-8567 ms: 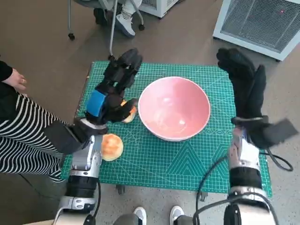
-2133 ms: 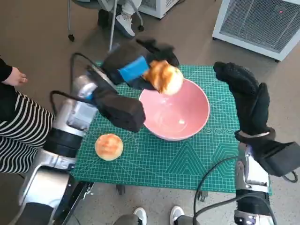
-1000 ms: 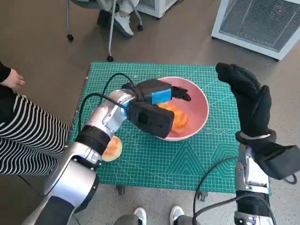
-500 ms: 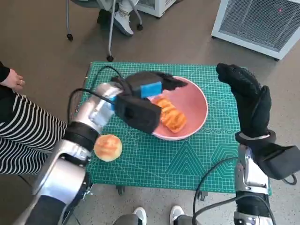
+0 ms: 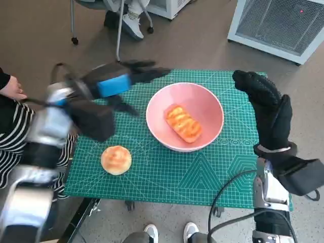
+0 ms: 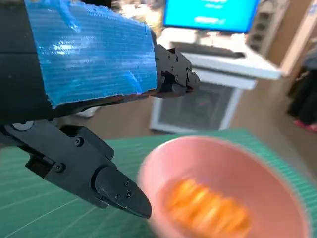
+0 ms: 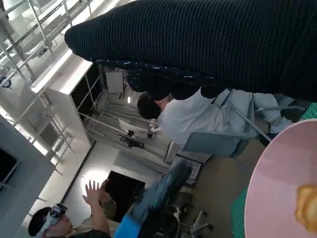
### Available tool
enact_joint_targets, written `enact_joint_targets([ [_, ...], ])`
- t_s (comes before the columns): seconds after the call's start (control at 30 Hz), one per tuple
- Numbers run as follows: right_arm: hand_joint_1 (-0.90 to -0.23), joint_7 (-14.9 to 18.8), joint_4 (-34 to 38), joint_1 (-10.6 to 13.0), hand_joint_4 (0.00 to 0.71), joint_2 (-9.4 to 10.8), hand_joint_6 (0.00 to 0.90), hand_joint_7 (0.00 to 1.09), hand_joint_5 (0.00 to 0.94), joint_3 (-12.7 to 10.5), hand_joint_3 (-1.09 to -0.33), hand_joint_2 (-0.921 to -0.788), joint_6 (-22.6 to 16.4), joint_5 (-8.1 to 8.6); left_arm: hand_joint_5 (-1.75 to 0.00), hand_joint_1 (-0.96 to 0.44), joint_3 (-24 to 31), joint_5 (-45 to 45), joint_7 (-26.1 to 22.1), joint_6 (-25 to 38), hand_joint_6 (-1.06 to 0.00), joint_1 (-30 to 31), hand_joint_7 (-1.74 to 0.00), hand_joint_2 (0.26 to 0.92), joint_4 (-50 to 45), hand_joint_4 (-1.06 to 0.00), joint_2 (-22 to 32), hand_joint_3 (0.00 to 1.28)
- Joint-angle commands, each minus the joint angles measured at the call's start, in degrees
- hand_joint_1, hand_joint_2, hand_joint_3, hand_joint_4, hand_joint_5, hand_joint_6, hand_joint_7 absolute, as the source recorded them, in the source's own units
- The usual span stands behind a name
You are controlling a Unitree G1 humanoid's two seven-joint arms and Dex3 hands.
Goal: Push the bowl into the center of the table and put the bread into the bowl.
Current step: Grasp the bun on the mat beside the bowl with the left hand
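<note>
The pink bowl stands near the middle of the green mat with a long glazed bread lying inside it. The left wrist view shows that bowl and bread blurred. A round bun lies on the mat at the front left. My left hand hovers above the mat left of the bowl, fingers spread, holding nothing. My right hand is raised at the bowl's right side, fingers extended and empty. The right wrist view catches the bowl's rim.
A person in a striped garment sits close at the table's left edge. A chair leg with a caster and feet stand beyond the far edge. A white grille unit is at the back right.
My left hand carried the long bread over the bowl, lowered it in and released it, then pulled back to the left. The bread now lies in the bowl. The right hand stayed put.
</note>
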Motion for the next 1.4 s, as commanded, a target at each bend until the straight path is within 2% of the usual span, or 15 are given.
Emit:
enact_joint_targets([
  [0.03, -0.758, 0.2, -0.1, 1.4, 0.146, 0.4, 0.047, 0.46, 0.000, 0.2, -0.790, -0.921, 0.6, 0.42, -0.01, -0.41, 2.5, -1.9, -2.6, 1.2, -0.26, 4.6, -0.04, 0.778, -6.2, -0.17, 4.8, 0.01],
  [0.33, -0.752, 0.2, 0.3, 1.1, 0.146, 0.7, 0.046, 0.46, 0.000, 0.2, -0.791, -0.921, 0.7, 0.41, -0.01, -0.40, 6.5, -3.4, -4.3, 2.1, -0.32, 16.0, -0.06, 0.729, -16.0, -0.21, 11.0, 0.00],
  [0.67, -0.750, 0.5, 0.1, 1.3, 0.146, 1.0, 0.048, 0.47, 0.001, 0.4, -0.792, -0.921, 1.1, 0.62, -0.01, -0.37, 7.7, -8.9, -8.5, 1.4, -0.35, 23.2, -0.05, 0.715, -17.8, -0.24, 12.0, 0.00],
  [0.97, -0.751, 1.0, -0.1, 1.4, 0.148, 1.0, 0.049, 0.47, 0.002, 0.4, -0.792, -0.921, 1.7, 1.21, -0.01, -0.33, 6.0, -7.5, -9.0, 1.1, -0.37, 26.5, -0.04, 0.715, -17.7, -0.25, 10.6, 0.00],
  [1.17, -0.752, 1.5, 0.0, 1.4, 0.148, 0.8, 0.050, 0.47, 0.001, 0.2, -0.792, -0.921, 2.2, 1.69, -0.01, -0.31, 3.8, -4.1, -6.9, 1.0, -0.37, 27.6, -0.03, 0.714, -16.3, -0.26, 8.5, 0.00],
  [1.4, -0.753, 1.8, -0.5, 1.6, 0.147, 0.4, 0.050, 0.47, 0.001, 0.2, -0.792, -0.921, 2.8, 2.05, 0.00, -0.26, -0.2, 0.8, -3.9, 0.6, -0.37, 26.0, -0.02, 0.710, -10.4, -0.26, 4.7, 0.00],
])
